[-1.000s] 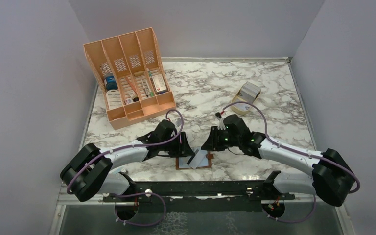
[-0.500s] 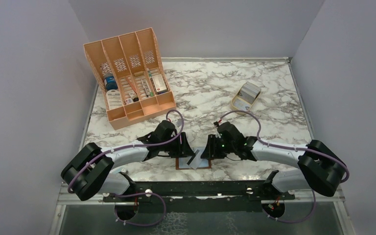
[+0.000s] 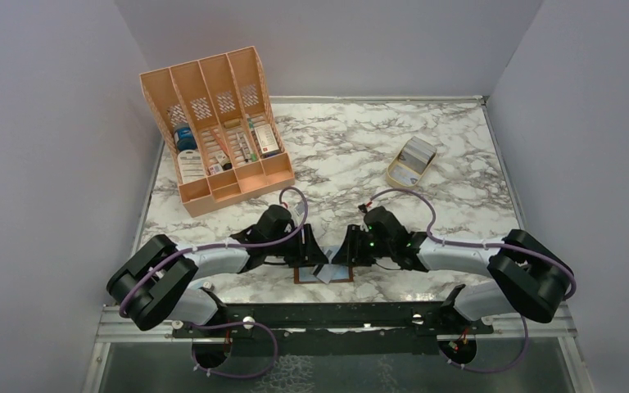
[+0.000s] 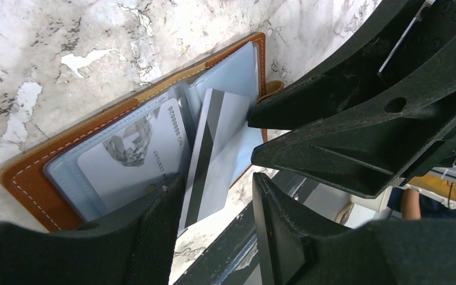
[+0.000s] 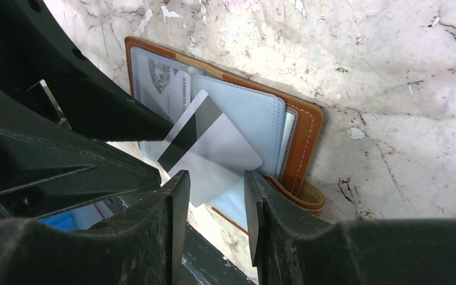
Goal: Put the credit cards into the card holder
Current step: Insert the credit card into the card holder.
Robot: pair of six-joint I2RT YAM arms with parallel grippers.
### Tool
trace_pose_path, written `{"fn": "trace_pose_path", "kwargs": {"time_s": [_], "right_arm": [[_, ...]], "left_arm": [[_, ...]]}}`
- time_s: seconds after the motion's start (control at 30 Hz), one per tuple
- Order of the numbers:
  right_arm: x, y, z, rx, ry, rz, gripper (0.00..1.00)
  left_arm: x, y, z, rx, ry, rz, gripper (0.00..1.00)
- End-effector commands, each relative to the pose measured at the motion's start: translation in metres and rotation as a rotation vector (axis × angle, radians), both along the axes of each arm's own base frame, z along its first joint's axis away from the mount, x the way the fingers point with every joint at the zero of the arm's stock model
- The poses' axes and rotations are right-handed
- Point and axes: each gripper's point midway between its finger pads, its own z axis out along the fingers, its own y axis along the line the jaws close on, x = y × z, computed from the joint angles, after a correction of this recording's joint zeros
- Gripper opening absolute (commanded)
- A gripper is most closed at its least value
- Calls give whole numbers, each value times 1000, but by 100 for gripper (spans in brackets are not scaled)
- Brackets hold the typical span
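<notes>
Plainly, the card holder [image 4: 35, 172] lay open and flat on the marble table [image 3: 336, 155], close to its near edge and between the two arms, its brown leather border framing clear bluish sleeves. A printed card [image 4: 130, 160] sat fully inside the sleeve on the left arm's side. The striped card [image 4: 219, 148], pale with a dark band along one long edge, lay tilted across the sleeves of the other page. One end was up near the fold and the other stuck out past the holder's near edge; whether the far end had entered a sleeve could not be told. The snap tab [image 5: 309, 199] curled out from the edge on the right arm's side. The left gripper [image 4: 218, 190] hung low over the holder with its fingers apart, the projecting end of the striped card showing in the gap beneath them, and it clamped nothing visible. The right gripper [image 5: 215, 178] faced it from the other side, its fingers likewise spread, with a corner of the same card visible between them. Well apart, at the far left of the table, stood the orange organiser [image 3: 213, 131] with small boxes and bottles in its slots. At the far right was a small tan stand [image 3: 412, 161] with something pale in it.
</notes>
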Motion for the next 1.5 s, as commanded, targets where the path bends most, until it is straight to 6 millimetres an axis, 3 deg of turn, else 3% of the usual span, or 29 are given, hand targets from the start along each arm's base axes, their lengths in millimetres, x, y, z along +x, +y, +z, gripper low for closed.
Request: {"fn": "trace_pose_path", "kwargs": {"time_s": [0.0, 0.17, 0.47, 1.03, 1.23, 1.47], "right_arm": [[-5, -8, -16, -32, 19, -24, 40], [-6, -11, -19, -40, 19, -29, 39], [-3, -17, -15, -56, 2, -55, 37], [0, -27, 11, -34, -58, -101, 36], [-7, -35, 3, -29, -42, -120, 35], [-21, -43, -16, -49, 2, -99, 27]], "left_arm": [[-8, -3, 3, -39, 22, -20, 47], [-8, -3, 6, -47, 18, -13, 37], [-5, 10, -12, 56, 41, 34, 0], [10, 28, -19, 94, -5, 204, 0], [14, 27, -17, 69, -12, 242, 0], [16, 26, -12, 46, -23, 250, 0]]}}
